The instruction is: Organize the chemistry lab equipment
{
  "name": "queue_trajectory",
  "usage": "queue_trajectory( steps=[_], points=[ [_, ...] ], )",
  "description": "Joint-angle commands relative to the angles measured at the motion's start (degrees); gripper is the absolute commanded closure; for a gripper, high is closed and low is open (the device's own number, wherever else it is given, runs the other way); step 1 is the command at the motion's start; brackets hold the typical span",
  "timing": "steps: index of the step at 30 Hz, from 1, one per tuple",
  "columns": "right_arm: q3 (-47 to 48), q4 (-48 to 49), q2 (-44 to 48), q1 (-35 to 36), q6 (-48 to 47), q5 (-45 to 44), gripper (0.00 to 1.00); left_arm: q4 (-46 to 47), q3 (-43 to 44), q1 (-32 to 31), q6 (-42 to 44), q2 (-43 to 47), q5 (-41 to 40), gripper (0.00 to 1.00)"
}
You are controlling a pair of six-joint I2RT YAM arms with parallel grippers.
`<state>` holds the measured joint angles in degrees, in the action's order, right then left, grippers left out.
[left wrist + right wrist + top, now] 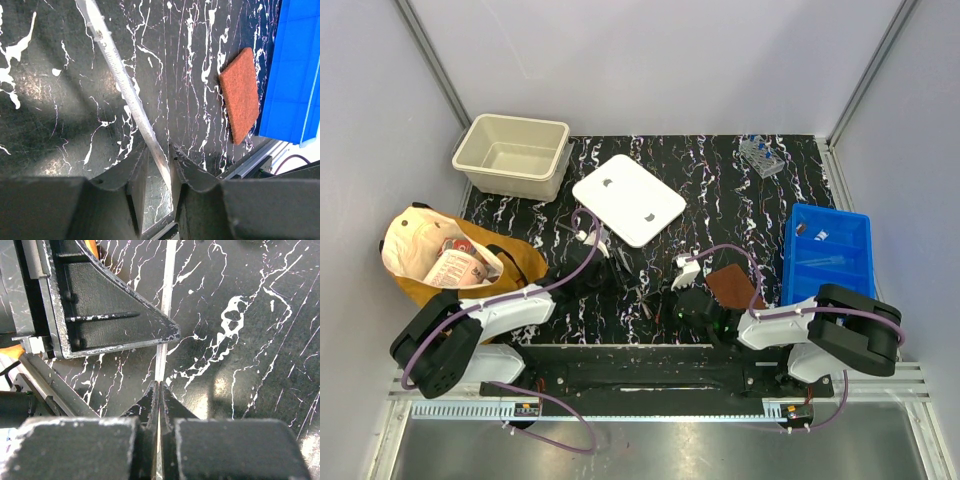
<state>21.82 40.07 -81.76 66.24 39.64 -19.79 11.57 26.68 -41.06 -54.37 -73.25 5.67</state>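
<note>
A long thin silvery rod [125, 85] lies slanted over the black marbled mat [720, 200] between my two grippers. In the left wrist view my left gripper [159, 146] straddles the rod's near end. The jaws stand apart, with the rod against the right-hand finger [187, 167] and a gap to the other. My right gripper [159, 382] is shut on the rod [167, 285], and the left gripper's black finger [110, 310] sits just beyond it. From above, the left gripper [600, 272] and right gripper [688, 300] meet near the mat's front middle. A small clear tube rack [762, 155] stands at the back right.
A blue bin [825, 255] sits at the right, with a brown pad [730, 283] beside it. A white lid [627, 198] lies mid-mat and a beige tub [512, 152] stands at the back left. At the left is a tan bag [450, 262] with red-and-white packets.
</note>
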Motion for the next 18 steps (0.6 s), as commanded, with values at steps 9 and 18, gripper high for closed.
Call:
queue_trajectory(
  steps=[9,18],
  points=[
    [0.59,-0.77,4.66,0.21,1.14,-0.34,0.79,-0.65,4.33,-0.34,0.66,3.02,0.05,0.95],
    [0.94,-16.85,27.06,0.21,0.44,-0.86,0.31,-22.1,26.29,5.18,12.52,4.18,-9.62,0.98]
  ],
)
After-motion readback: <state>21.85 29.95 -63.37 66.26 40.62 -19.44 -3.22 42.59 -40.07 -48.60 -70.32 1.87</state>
